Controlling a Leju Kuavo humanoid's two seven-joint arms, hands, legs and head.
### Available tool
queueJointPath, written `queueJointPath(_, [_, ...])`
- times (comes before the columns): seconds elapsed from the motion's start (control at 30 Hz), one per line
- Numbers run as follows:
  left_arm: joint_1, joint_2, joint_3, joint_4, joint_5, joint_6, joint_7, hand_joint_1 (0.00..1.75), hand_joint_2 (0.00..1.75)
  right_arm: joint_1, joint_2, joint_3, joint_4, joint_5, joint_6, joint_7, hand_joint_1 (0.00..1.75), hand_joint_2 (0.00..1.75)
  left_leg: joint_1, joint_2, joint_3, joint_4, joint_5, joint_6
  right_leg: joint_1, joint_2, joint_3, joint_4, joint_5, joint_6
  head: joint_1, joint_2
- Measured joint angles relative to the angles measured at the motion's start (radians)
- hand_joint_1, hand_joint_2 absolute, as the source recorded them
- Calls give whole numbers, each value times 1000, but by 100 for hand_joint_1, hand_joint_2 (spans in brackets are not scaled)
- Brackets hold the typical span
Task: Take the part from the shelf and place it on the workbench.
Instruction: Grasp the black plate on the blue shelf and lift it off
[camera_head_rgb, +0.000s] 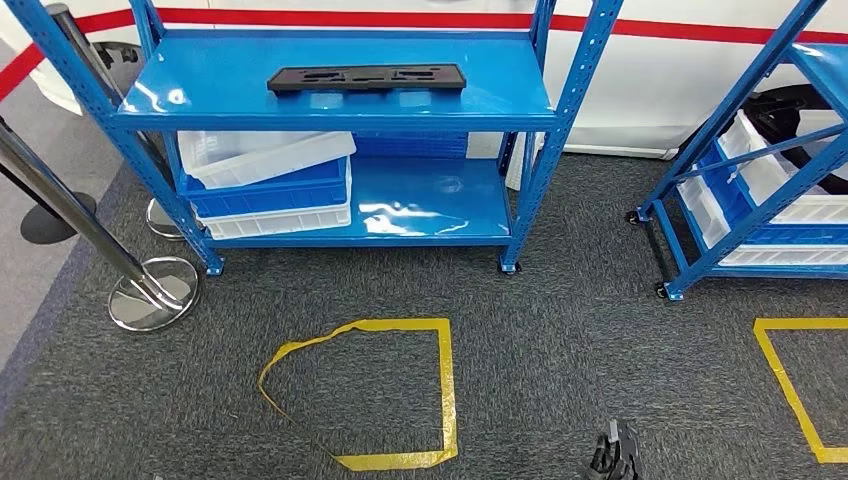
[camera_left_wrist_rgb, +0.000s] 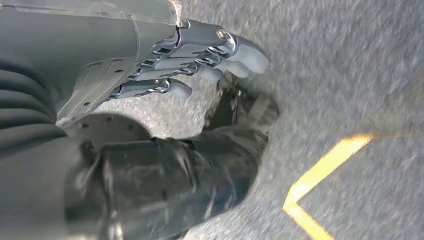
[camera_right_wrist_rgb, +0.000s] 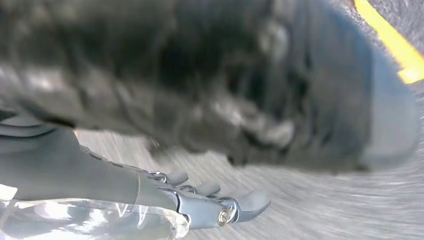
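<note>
Straight ahead, a flat black part (camera_head_rgb: 366, 77) lies on the top level of a blue shelf (camera_head_rgb: 530, 105). Both hands hang over grey carpet, left hand (camera_left_wrist_rgb: 200, 60) and right hand (camera_right_wrist_rgb: 210, 202), fingers loosely extended, holding nothing.

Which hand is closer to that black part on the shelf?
Neither clearly: the left hand and right hand both hang low over the carpet, far from the black part.

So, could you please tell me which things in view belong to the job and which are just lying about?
For the job:
- black part on the top of the blue shelf
- left hand and right hand, both empty

Lying about:
- white and blue crates
- stanchion base
- yellow floor tape
</note>
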Motion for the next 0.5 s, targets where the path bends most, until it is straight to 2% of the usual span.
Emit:
queueJointPath(0.03, [-2,0,0,0,-1,-10,-1,0,0,-42,4,32,-5,71,-14,-23,0,0,2,-2,-23,46,-27,-5,-3,4,-2,-4,5,5,-1,0])
queueJointPath(0.1, [-9,2,0,0,-1,-29,-5,0,0,-136,18,102,-18,183,-28,-39,0,0,7,-3,-82,165,-82,-15,-6,13,-11,2,7,7,-2,0])
queueJointPath(0.13, [-11,3,0,0,2,-37,-8,0,0,-178,27,132,-24,218,-27,-30,0,0,8,-3,-100,203,-89,-19,-8,15,-14,8,6,9,-2,0])
queueJointPath(0.17, [-11,4,0,0,5,-44,-11,0,0,-214,37,156,-30,243,-25,-16,0,0,8,-2,-102,207,-77,-24,-10,15,-16,15,4,12,-2,0])
queueJointPath(0.2, [-11,4,0,0,8,-49,-13,0,0,-242,46,173,-35,260,-22,-2,0,0,9,-2,-84,170,-47,-27,-13,13,-18,22,0,17,-2,0])
queueJointPath(0.23, [-10,5,0,0,11,-53,-15,0,0,-263,53,188,-40,273,-20,9,0,0,10,-1,-53,106,-13,-29,-15,10,-19,30,-5,22,-2,0])
queueJointPath(0.3, [-10,6,0,0,12,-58,-16,0,0,-290,64,211,-48,298,-13,13,0,0,7,-2,1,-1,25,-24,-17,1,-24,45,-14,32,-3,0])
queueJointPath(0.33, [-10,7,0,0,9,-61,-18,0,0,-301,68,222,-52,315,-7,9,0,0,4,-5,10,-24,28,-16,-17,-3,-28,50,-16,36,-3,0])
queueJointPath(0.43, [-2,13,0,0,-6,-66,-27,0,0,-356,91,272,-68,430,3,4,0,0,1,-7,3,-28,33,7,-16,-5,-41,59,-15,47,-4,0])
queueJointPath(0.5, [1,15,0,0,-11,-54,-26,0,0,-420,121,320,-88,559,-5,34,0,0,5,-3,2,-32,39,16,-16,-5,-61,92,-36,56,2,0])
